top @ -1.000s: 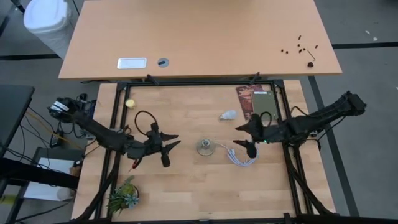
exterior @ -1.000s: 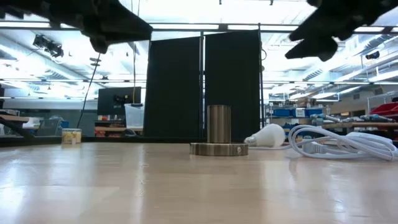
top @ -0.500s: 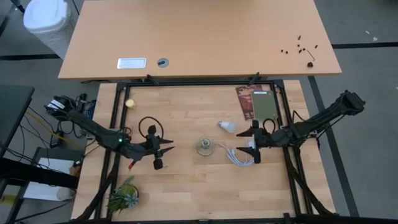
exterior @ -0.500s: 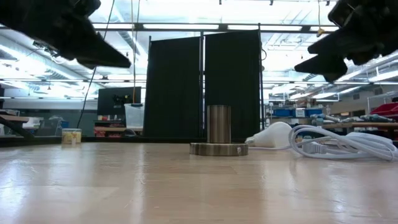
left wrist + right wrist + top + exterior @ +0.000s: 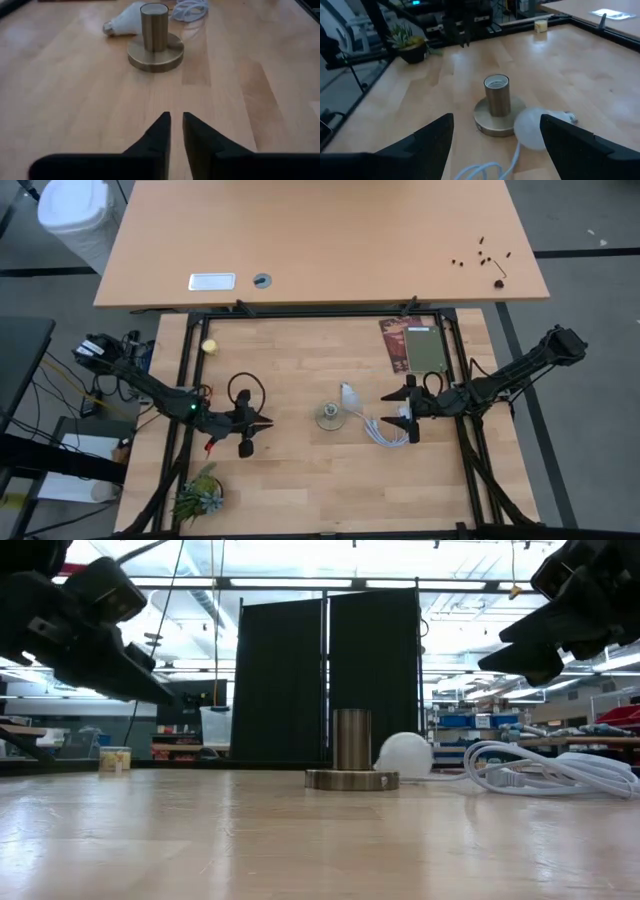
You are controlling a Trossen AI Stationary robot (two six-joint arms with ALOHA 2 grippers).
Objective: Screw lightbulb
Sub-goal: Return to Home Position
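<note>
The white lightbulb lies on its side on the wooden table, its dome right beside the base of the metal socket. It also shows in the right wrist view and the left wrist view. The socket stands upright with its opening up. My left gripper hovers left of the socket, its fingers nearly together and empty. My right gripper is open and empty, hovering right of the socket over the white cable.
A small yellow object lies at the far left. A small plant stands at the near left corner. A dark booklet lies at the far right. The white cable coils right of the socket.
The lightbulb has rolled from the far right toward the socket and now lies right beside its base. My right gripper has come a little lower. My left gripper has moved toward the table's left and near edges and come lower.
</note>
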